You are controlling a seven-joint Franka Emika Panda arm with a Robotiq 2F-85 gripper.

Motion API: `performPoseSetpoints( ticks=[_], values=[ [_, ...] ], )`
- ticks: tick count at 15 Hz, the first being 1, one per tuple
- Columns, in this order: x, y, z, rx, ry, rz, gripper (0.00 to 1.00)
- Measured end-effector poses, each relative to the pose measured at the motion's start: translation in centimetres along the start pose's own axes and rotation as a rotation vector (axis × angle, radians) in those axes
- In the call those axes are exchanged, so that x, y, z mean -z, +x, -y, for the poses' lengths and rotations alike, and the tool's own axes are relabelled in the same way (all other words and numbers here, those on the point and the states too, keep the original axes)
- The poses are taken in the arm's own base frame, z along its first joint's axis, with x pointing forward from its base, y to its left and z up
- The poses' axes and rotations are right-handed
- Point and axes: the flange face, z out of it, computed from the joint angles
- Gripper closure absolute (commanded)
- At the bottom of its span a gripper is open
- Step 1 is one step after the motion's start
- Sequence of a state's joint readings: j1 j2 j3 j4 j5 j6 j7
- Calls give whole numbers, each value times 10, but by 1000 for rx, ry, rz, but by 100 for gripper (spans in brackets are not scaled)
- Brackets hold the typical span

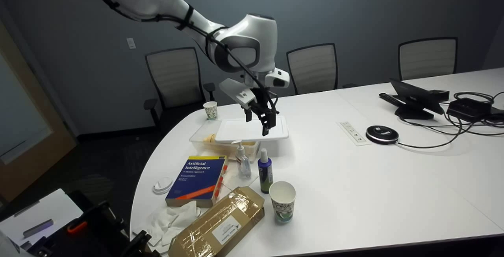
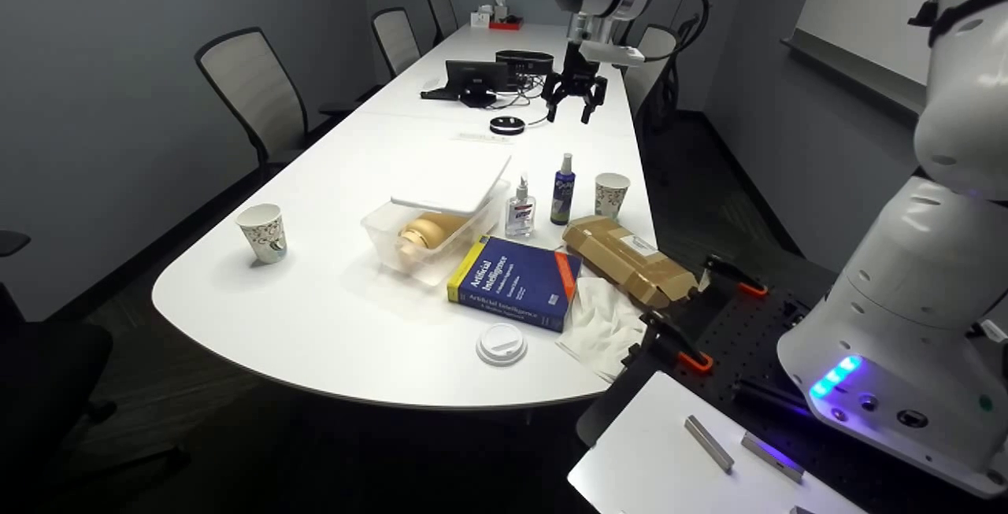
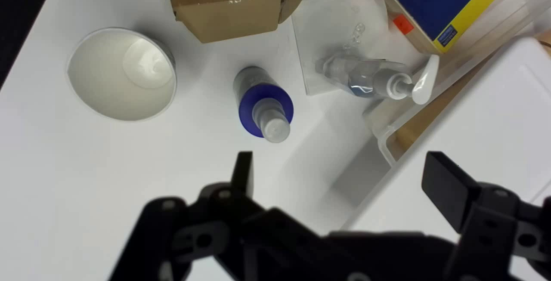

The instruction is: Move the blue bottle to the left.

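Note:
The blue bottle [image 1: 265,175] stands upright on the white table, with a white spray top. It stands between a clear pump bottle and a paper cup, and it also shows in an exterior view [image 2: 562,197]. In the wrist view the blue bottle [image 3: 263,106] is seen from above, ahead of the left finger and apart from it. My gripper [image 3: 341,164] is open with nothing between its fingers. It hangs above the table, higher than the bottle, and shows in both exterior views [image 1: 257,123] [image 2: 568,114].
A clear pump bottle [image 1: 243,164], a paper cup [image 1: 282,204] and a cardboard box [image 1: 220,225] stand close round the bottle. A plastic bin [image 2: 429,262] with a tilted white lid [image 1: 252,130] and a blue book [image 1: 199,180] are nearby. Another cup [image 2: 264,234] stands farther off.

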State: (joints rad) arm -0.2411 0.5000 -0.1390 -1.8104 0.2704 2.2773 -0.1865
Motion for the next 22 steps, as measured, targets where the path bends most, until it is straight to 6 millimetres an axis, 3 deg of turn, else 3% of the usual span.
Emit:
performPoseSetpoints(
  ticks=[4, 10, 21, 22],
  values=[
    [-28, 7, -15, -58, -15, -6, 0],
    [-66, 12, -22, -112, -28, 17, 0],
    [-98, 17, -27, -182, -37, 46, 0],
    [-100, 17, -28, -184, -38, 48, 25]
  ],
)
